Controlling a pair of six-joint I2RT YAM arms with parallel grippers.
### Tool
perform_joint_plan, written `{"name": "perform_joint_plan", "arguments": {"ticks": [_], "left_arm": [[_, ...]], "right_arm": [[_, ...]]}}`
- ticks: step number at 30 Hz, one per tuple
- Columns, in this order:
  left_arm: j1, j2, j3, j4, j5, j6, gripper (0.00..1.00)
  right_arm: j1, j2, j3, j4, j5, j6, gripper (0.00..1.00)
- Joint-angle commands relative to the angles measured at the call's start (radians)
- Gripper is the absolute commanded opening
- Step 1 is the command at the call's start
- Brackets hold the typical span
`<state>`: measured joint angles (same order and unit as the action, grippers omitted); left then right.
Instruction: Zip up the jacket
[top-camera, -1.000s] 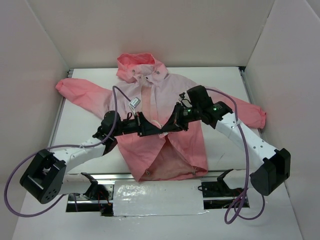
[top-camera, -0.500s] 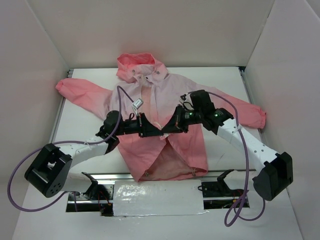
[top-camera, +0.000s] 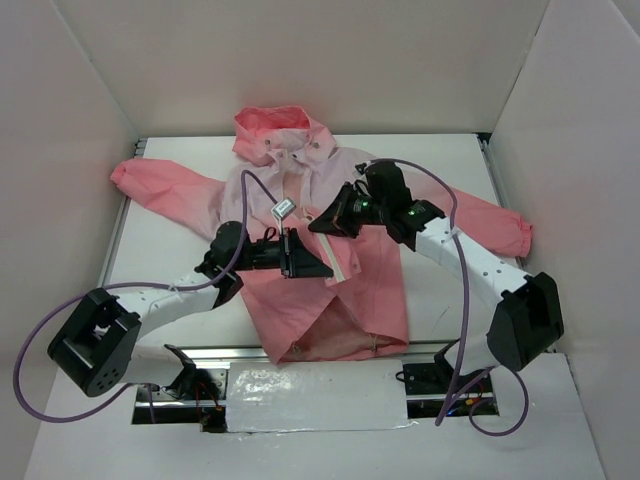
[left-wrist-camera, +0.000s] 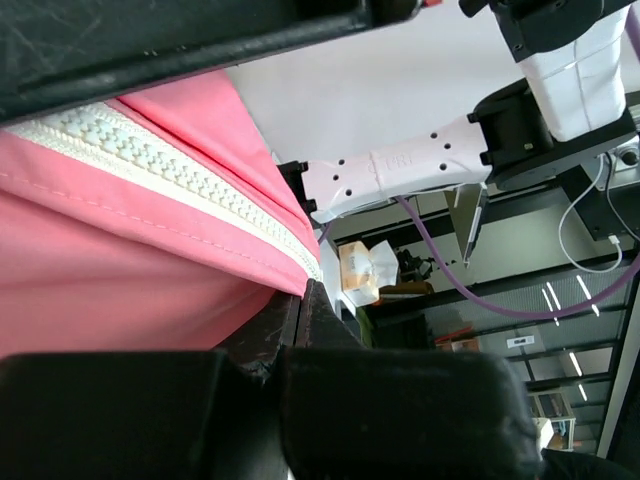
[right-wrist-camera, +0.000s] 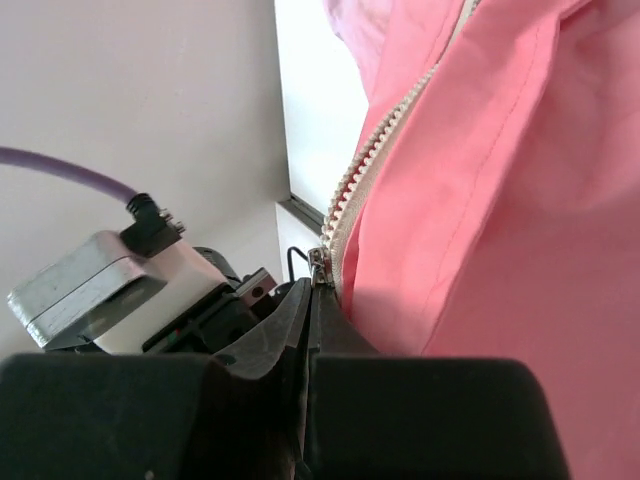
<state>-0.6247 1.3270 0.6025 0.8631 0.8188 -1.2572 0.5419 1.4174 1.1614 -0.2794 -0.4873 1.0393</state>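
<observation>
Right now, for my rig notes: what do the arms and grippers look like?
The left arm and right arm have white links and black joints. The left gripper and right gripper are black, with tapering fingers. A purple cable loops along each arm; a green light glows on the right one.

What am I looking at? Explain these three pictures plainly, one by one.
This is a machine with two robot arms bolted to a table, each ending in a two-finger gripper. The top picture looks down from above. The other two come from cameras on the left and right wrists. A pink jacket lies spread on the table, its front partly unzipped. The left gripper is shut on the jacket's edge along the white zipper. The right gripper is shut at the zipper's slider.
</observation>
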Motion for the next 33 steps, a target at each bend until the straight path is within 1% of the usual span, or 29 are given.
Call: {"name": "perform_joint_plan", "arguments": {"ticks": [1,2,5,7,9,10,13,15,16,17,18,19,20,23,25,26,27,29,30,31,33], "left_arm": [[-0.04,-0.055,0.045,0.018,0.135,0.047,0.0],[-0.041,-0.06,0.054,-0.027,0.135,0.059,0.0],[-0.041,-0.069,0.069,-0.073,0.155,0.081,0.0],[-0.044,-0.08,0.078,-0.09,0.186,0.087,0.0],[-0.047,-0.107,0.083,-0.143,0.207,0.114,0.0],[-0.05,-0.121,0.089,-0.215,0.21,0.133,0.0],[-0.055,-0.182,0.105,-0.344,0.188,0.228,0.0],[-0.056,-0.206,0.117,-0.444,0.169,0.283,0.0],[-0.056,-0.227,0.129,-0.473,0.163,0.298,0.0],[-0.056,-0.235,0.135,-0.498,0.158,0.323,0.0],[-0.058,-0.25,0.138,-0.525,0.149,0.328,0.0],[-0.058,-0.258,0.141,-0.536,0.145,0.334,0.0],[-0.058,-0.264,0.143,-0.548,0.14,0.34,0.0],[-0.056,-0.275,0.157,-0.591,0.126,0.363,0.0],[-0.058,-0.285,0.167,-0.633,0.106,0.377,0.0],[-0.058,-0.288,0.171,-0.645,0.1,0.389,0.0],[-0.058,-0.295,0.174,-0.657,0.094,0.392,0.0],[-0.056,-0.295,0.178,-0.696,0.063,0.406,0.0],[-0.055,-0.292,0.184,-0.714,0.048,0.413,0.0],[-0.055,-0.287,0.189,-0.77,0.034,0.424,0.0],[-0.049,-0.26,0.206,-0.85,-0.044,0.464,0.0]], "right_arm": [[-0.04,0.017,0.018,0.109,0.098,-0.001,0.0],[-0.045,0.031,0.023,0.105,0.096,-0.004,0.0],[-0.075,0.1,0.041,0.101,0.119,-0.002,0.0],[-0.101,0.169,0.064,0.091,0.142,0.01,0.0],[-0.125,0.248,0.092,0.097,0.132,0.045,0.0],[-0.144,0.3,0.102,0.108,0.122,0.066,0.0],[-0.187,0.374,0.182,0.109,0.122,0.082,0.0],[-0.207,0.452,0.28,0.102,0.119,0.093,0.0],[-0.227,0.506,0.315,0.095,0.112,0.096,0.0],[-0.24,0.532,0.398,0.091,0.107,0.097,0.0],[-0.249,0.563,0.446,0.077,0.104,0.096,0.0],[-0.258,0.622,0.49,0.063,0.101,0.091,0.0],[-0.279,0.652,0.588,0.048,0.098,0.09,0.0],[-0.322,0.745,0.742,0.032,0.085,0.09,0.0],[-0.367,0.799,0.805,0.034,0.072,0.096,0.0],[-0.396,0.816,0.864,0.04,0.049,0.094,0.0],[-0.411,0.83,0.892,0.049,0.029,0.096,0.0],[-0.456,0.844,0.919,0.146,-0.038,0.106,0.0],[-0.47,0.841,0.914,0.251,-0.062,0.119,0.0],[-0.485,0.833,0.917,0.296,-0.083,0.149,0.0],[-0.525,0.839,0.957,0.394,-0.12,0.174,0.0]]}}
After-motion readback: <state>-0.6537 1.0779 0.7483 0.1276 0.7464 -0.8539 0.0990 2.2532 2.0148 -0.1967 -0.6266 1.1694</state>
